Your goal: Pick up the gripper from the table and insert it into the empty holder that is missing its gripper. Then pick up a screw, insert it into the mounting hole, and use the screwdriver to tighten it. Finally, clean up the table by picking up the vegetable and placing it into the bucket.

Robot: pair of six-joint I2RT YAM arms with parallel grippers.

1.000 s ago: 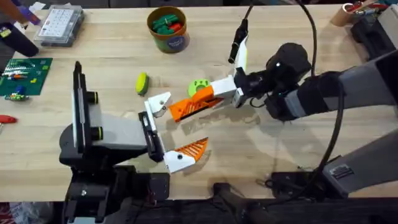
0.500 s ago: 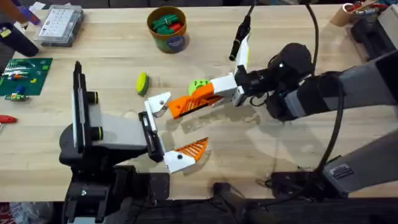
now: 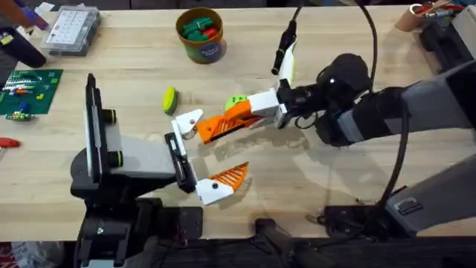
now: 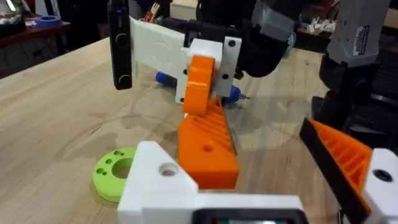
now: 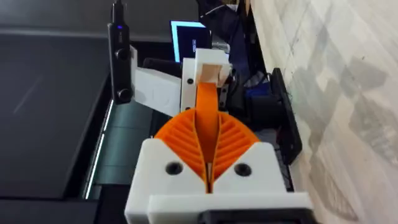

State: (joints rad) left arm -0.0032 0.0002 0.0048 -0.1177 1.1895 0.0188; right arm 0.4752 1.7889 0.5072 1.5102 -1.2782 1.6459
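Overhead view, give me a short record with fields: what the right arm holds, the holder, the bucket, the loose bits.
right gripper: shut on the orange ribbed wedge finger, tip close to the holder
holder: white angular plastic bracket, no finger seated
bucket: orange-tan cup with blue band, green and red items inside
loose: green disc, yellow-green piece

Clear compartment box [image 3: 71,30] far-left w/ green circuit board [image 3: 30,91] nearby (red-handled tool [image 3: 6,142] at edge).

Table [image 3: 357,171]: light wood, matt, plank-striped grain. Gripper [image 3: 223,125]: orange ribbed plastic, matt. Holder [image 3: 187,123]: smooth white plastic. Bucket [image 3: 201,35]: orange-tan, blue label band.
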